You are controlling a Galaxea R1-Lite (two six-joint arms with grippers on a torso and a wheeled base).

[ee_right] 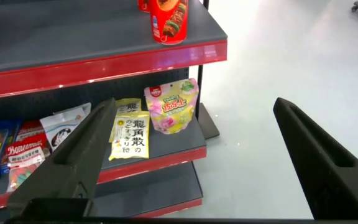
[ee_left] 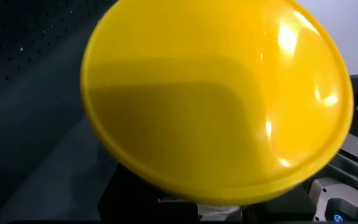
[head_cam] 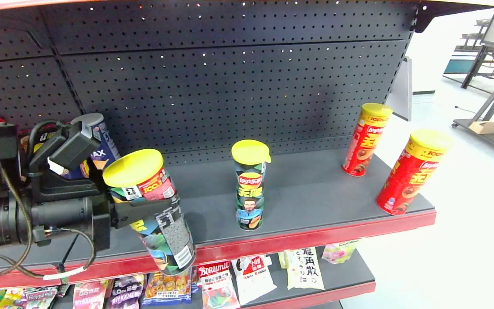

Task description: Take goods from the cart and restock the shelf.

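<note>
My left gripper is shut on a dark chip can with a yellow lid, held tilted at the front left of the grey shelf. A matching dark can stands upright mid-shelf. Two red cans with yellow lids stand to the right, one at the back and one near the front right corner. A blue can stands behind my left arm. My right gripper is open and empty, lower down, off the shelf's right end, with a red can above it.
The lower shelf holds several snack bags, also seen from the right wrist. A black pegboard backs the shelf. White open floor lies to the right, with trolleys farther off.
</note>
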